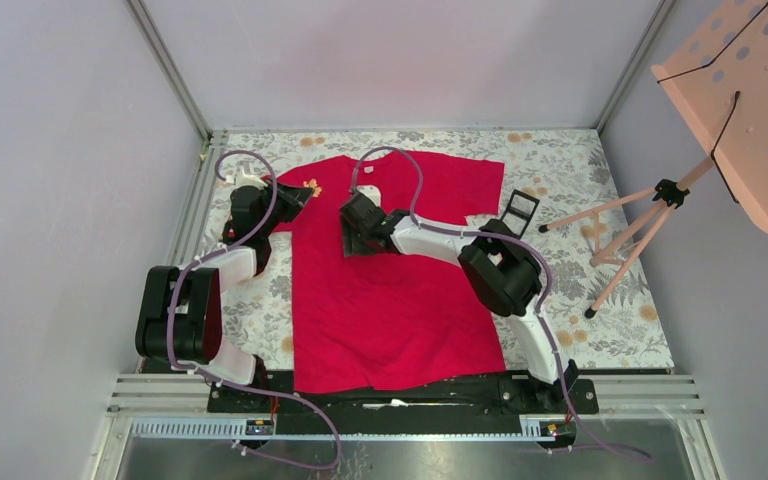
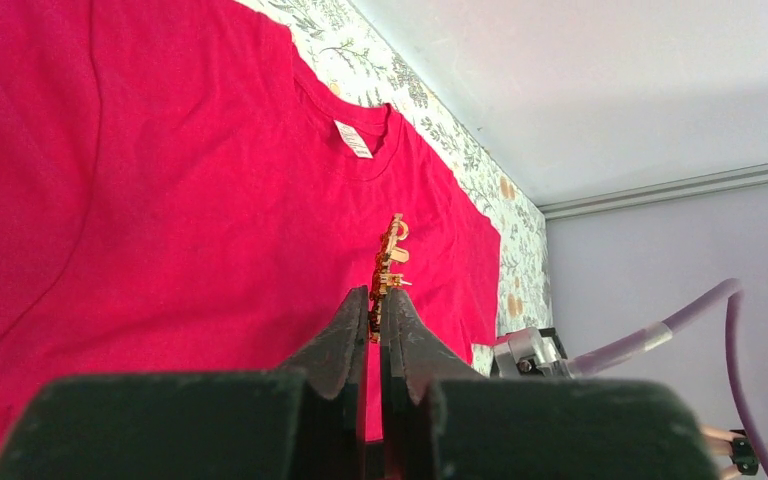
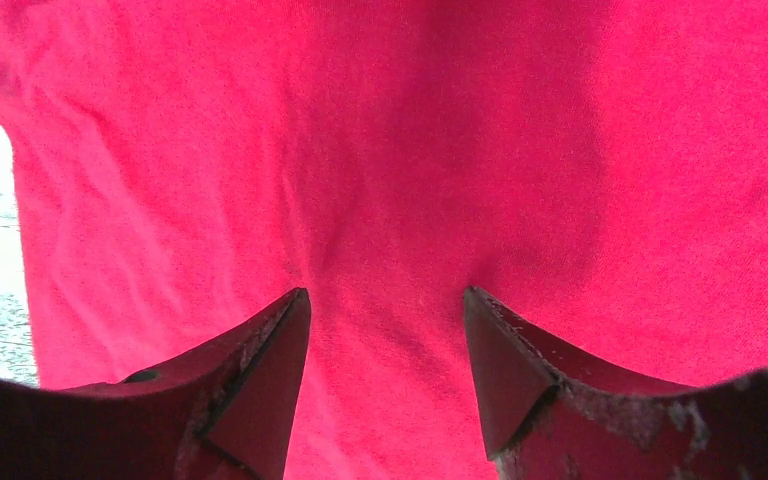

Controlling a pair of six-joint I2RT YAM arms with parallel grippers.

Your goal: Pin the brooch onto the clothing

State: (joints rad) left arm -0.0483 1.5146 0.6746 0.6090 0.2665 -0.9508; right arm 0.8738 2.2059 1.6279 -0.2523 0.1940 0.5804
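Left wrist: left fingers [image 2: 345,335] tight on brooch [image 2: 390,262] near shirt [image 2: 160,200] edge; right fingers [image 3: 260,370] wide apart, empty, mid-chest.

We see the T-shirt [image 3: 410,150] as matt knit cloth, the brooch [image 2: 390,262] as shiny golden metal, the right fingers [image 3: 260,390] as scuffed plastic.

white neck label [image 2: 353,139], print unreadable
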